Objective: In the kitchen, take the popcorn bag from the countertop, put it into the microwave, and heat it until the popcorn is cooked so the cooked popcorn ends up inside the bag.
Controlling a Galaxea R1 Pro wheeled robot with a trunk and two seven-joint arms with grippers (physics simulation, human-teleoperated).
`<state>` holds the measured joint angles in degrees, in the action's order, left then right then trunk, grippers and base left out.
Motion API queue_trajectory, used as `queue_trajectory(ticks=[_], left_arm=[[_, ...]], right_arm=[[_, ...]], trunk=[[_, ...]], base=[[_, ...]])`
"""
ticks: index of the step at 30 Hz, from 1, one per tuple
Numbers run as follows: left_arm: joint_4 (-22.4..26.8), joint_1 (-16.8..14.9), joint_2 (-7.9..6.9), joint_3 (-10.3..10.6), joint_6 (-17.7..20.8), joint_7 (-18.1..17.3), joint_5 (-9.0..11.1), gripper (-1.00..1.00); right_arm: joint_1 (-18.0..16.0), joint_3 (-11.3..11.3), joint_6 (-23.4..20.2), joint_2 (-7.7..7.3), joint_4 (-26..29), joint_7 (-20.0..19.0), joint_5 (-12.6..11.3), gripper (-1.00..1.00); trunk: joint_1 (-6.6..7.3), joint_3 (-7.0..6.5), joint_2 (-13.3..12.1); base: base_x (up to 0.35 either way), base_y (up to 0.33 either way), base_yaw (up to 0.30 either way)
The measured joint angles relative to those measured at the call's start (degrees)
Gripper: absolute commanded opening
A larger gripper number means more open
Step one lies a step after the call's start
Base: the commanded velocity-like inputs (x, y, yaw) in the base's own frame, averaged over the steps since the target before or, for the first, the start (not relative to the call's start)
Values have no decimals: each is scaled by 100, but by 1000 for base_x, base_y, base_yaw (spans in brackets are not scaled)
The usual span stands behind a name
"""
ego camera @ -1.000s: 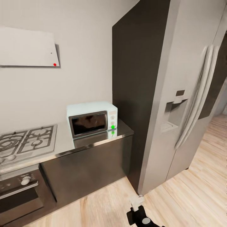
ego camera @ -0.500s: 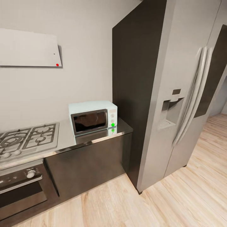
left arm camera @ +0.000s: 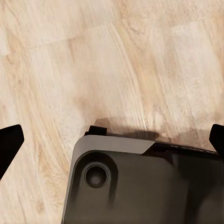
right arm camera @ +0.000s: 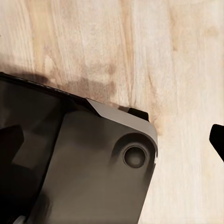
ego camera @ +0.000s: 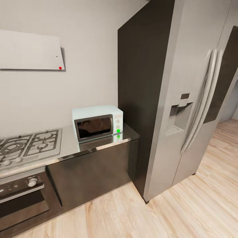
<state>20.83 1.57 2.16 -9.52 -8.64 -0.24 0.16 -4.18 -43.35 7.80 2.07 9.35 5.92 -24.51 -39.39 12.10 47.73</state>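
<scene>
One pale blue microwave (ego camera: 97, 123), dark-doored with a green light lit, was seen on the countertop (ego camera: 69, 145); both grippers' fingertips (left arm camera: 9, 142) (right arm camera: 217, 135) were spread wide above the floor.

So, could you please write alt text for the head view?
A pale blue microwave, door shut and green light lit, sits on a steel countertop beside a tall steel fridge. A gas hob and built-in oven lie to its left.

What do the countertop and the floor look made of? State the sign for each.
The countertop looks like brushed steel with a glossy finish: it is grey and mirrors the microwave and its green light. The floor looks like light wood planks with a matte finish, with visible grain and board seams. As renders, both are guesses.
</scene>
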Motion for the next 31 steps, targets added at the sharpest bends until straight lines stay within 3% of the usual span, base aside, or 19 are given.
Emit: queue_trajectory(ticks=[31], left_arm=[[0,-1,0,2,0,0,0,100]], right_arm=[[0,-1,0,-1,0,0,2,100]], trunk=[[0,0,0]], base=[[0,0,0]])
